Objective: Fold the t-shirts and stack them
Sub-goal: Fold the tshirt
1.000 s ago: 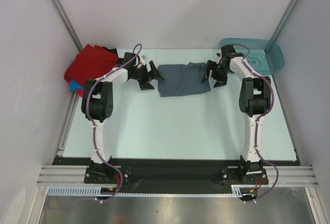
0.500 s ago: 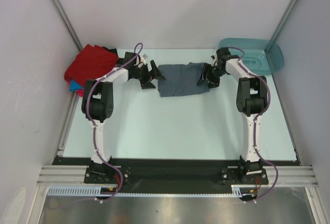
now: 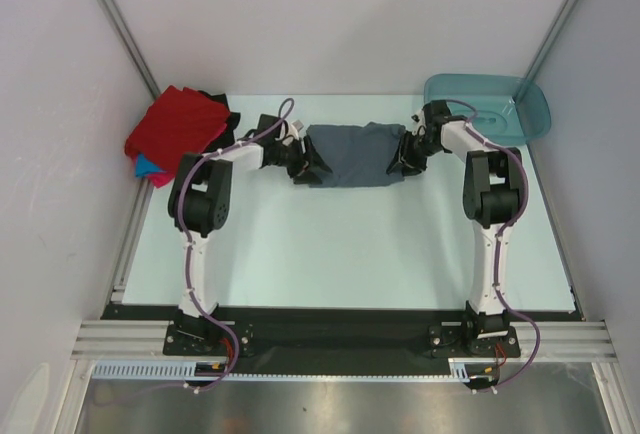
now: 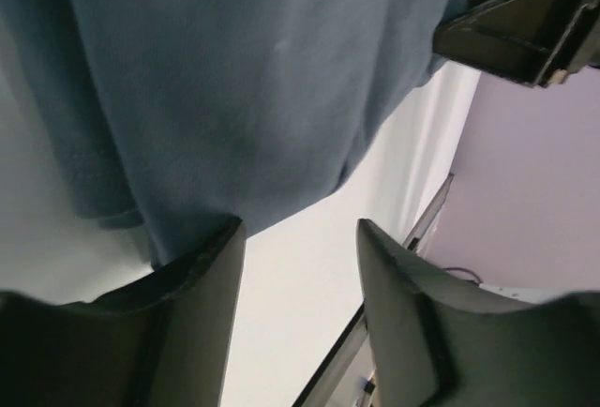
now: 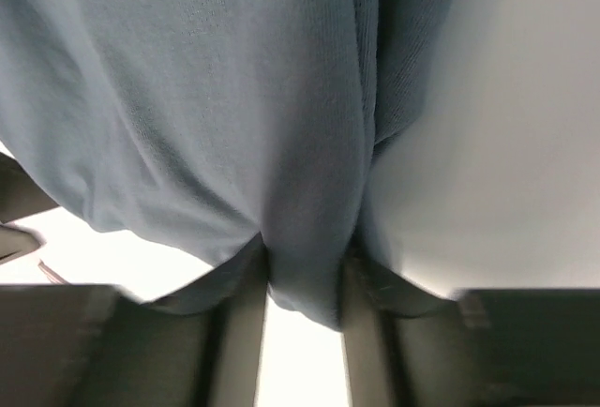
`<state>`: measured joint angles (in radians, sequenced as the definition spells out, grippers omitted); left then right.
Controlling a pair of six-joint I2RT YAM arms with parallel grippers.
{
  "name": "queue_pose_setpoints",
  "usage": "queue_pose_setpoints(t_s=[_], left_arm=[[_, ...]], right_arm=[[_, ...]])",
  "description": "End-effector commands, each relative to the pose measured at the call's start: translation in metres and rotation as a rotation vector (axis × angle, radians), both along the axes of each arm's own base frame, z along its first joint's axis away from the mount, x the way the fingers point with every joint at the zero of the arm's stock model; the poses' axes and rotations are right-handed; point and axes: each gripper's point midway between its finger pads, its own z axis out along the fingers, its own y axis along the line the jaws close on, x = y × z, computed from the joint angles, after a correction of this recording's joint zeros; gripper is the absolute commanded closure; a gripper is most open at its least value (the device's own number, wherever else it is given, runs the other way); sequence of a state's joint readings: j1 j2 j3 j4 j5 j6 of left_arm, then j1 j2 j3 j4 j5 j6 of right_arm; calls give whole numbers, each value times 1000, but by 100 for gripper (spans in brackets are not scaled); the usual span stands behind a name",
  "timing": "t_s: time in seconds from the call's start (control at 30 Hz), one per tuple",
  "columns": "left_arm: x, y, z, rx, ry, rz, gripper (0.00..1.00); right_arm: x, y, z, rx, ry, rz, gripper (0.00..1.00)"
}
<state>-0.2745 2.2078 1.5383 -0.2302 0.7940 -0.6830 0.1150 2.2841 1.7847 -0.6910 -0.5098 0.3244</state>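
The slate grey-blue t-shirt lies partly folded at the back middle of the table. My left gripper is open at its left near corner. In the left wrist view the shirt hangs just past my left gripper, its hem touching one fingertip, with bare table between the fingers. My right gripper is at the shirt's right edge. In the right wrist view my right gripper is shut on a fold of the shirt.
A pile of shirts lies at the back left: red on top, bright blue and black showing under it. The teal tub stands at the back right. White walls close in both sides.
My left gripper moved right to the shirt's left corner. My right gripper moved left onto the shirt's right edge and closed on it.
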Motion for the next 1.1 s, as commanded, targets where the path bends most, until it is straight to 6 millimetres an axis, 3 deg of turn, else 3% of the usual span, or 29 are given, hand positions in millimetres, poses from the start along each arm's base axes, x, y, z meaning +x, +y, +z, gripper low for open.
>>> queue_pose_setpoints(t_s=[0.0,0.07,0.13,0.23,0.37,0.53,0.67,0.9,1.03,1.07], left_arm=[[-13,-1,-11,0,26,-21,45],[-19,3,-13,27,28,-27,60],[-24,10,-21,74,44,-17,62],[-36,19,-30,133,69,-23,78],[-49,30,-34,193,78,-36,84],[-64,39,-18,227,35,-52,84],[-73,45,-2,246,-5,-56,84],[-79,45,34,227,-89,-64,82],[-80,37,50,201,-122,-81,80],[-80,36,51,198,-122,-83,79]], right_arm=[[-24,9,7,9,42,30,65],[-29,9,9,7,42,35,69],[-37,6,8,-3,54,36,74],[-49,5,4,-9,74,42,80],[-66,2,11,-16,89,45,85],[-99,-4,23,-45,115,56,88],[-144,-8,29,-87,187,74,88],[-206,-11,53,-131,229,81,89],[-223,-19,68,-168,204,39,85],[-226,-23,67,-191,214,28,78]])
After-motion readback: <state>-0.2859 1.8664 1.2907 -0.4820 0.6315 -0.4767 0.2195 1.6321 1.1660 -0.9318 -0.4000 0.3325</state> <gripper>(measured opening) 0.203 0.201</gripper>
